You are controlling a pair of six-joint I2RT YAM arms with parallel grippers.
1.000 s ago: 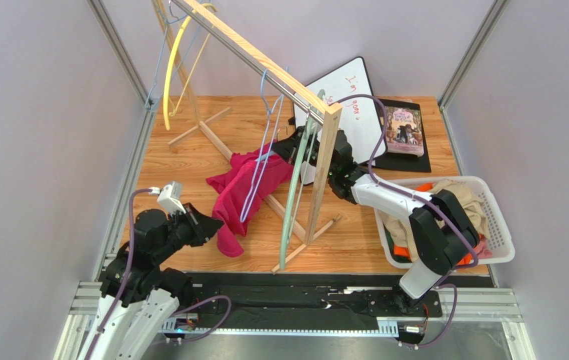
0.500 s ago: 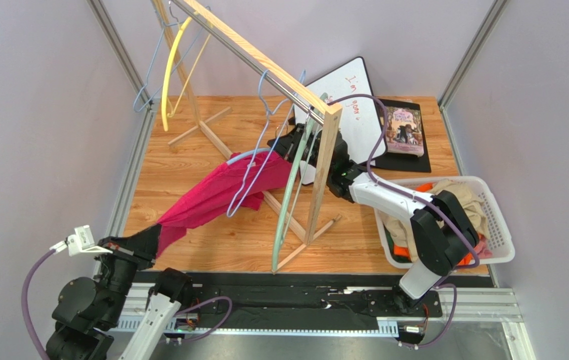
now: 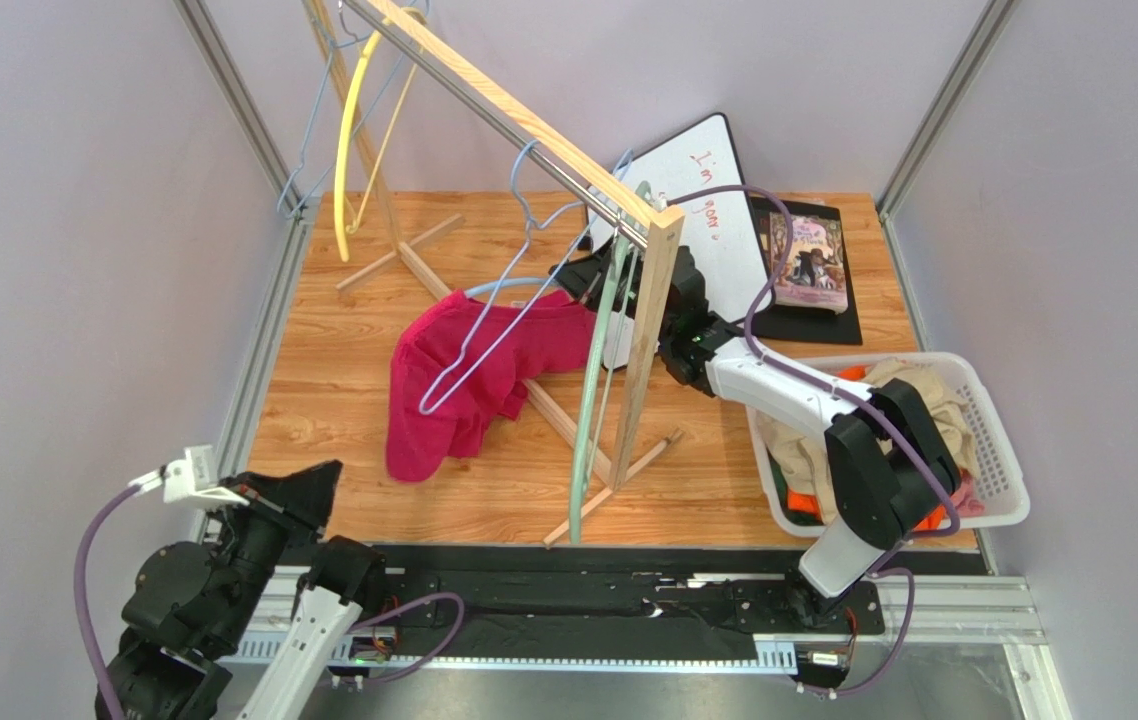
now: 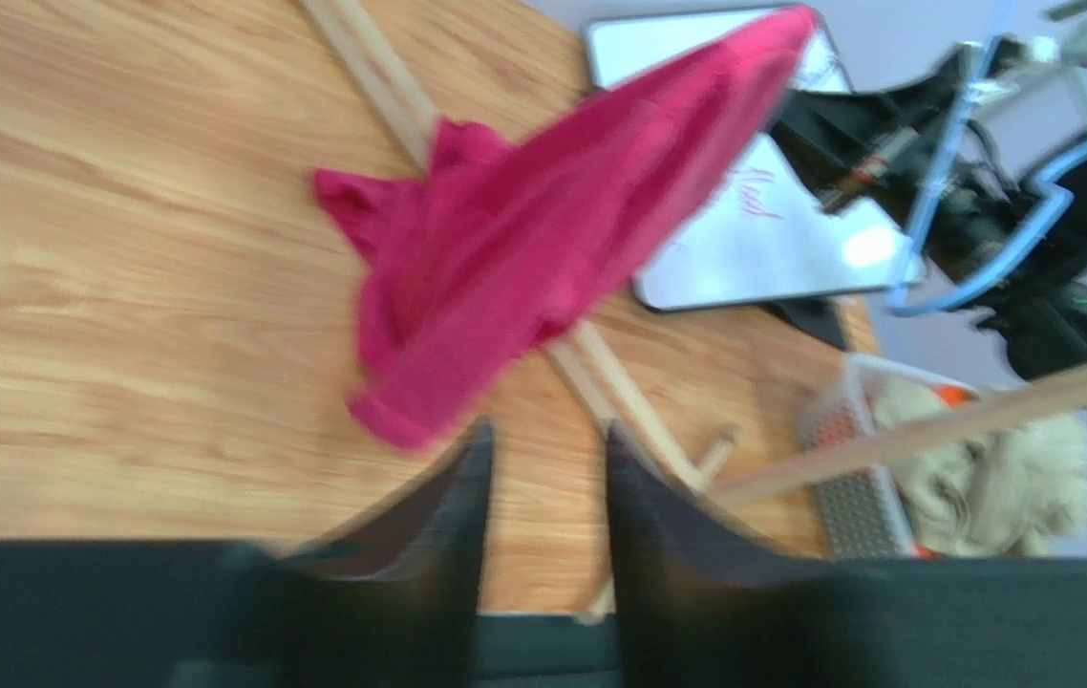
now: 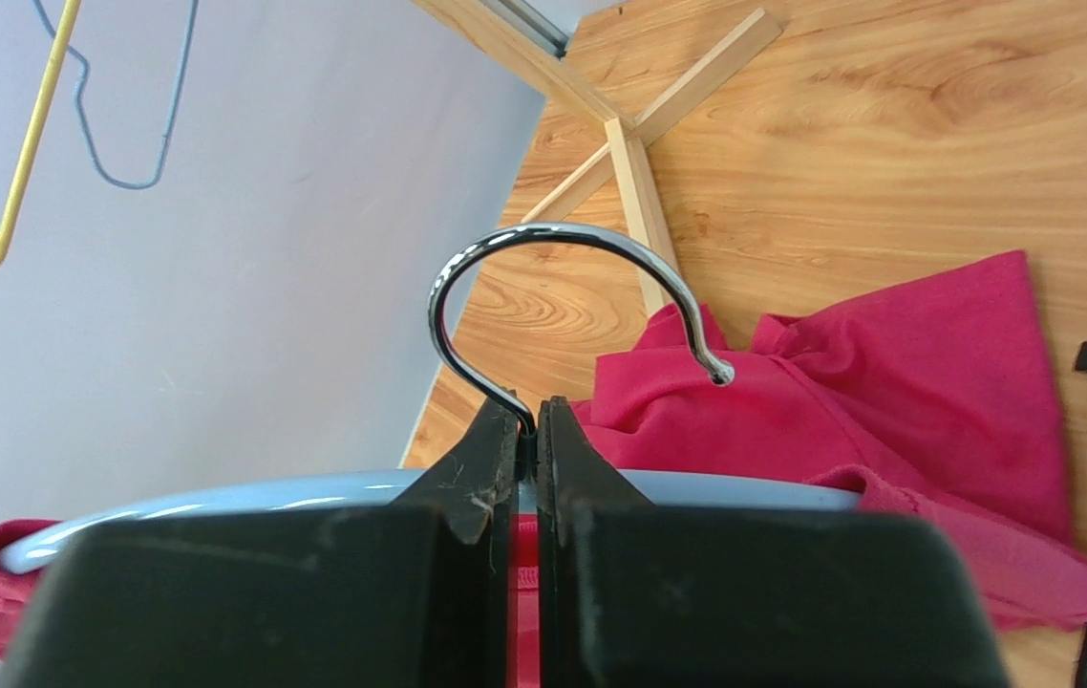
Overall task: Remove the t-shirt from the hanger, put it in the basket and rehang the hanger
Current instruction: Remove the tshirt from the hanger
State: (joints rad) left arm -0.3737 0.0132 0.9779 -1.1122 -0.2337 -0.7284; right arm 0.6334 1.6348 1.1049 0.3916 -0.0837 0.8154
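From above, the pink t-shirt [image 3: 448,375] hangs partly on the blue hanger [image 3: 515,282] and droops toward the table [image 3: 335,300], well apart from the left hand [image 3: 323,483]. In the left wrist view that hand is released and empty. In the right wrist view the right hand [image 5: 535,430] is clenched on the hanger's neck.

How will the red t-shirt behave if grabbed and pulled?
Likely floppy: the t-shirt sags in crumpled folds down to the table. Probably light, thin cloth. A pull may snag, since one end hangs on the blue hanger that the right gripper clamps.
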